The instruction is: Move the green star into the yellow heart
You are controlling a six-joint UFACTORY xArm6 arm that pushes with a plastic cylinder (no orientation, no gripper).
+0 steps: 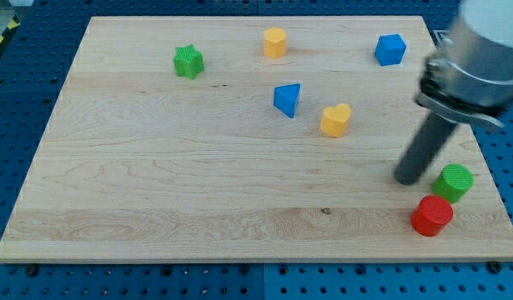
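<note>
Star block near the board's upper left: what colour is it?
Green: the star, shown in the camera view.

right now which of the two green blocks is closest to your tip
The green cylinder at the view's lower right, just above the red cylinder. My tip sits right beside it on its left, while the green star lies far off at the board's upper left.

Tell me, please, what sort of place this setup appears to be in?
Probably a robotics lab bench: a wooden board of small coloured blocks, such as the green star and yellow heart, lies on blue perforated table, my tip beside the green cylinder.
</note>
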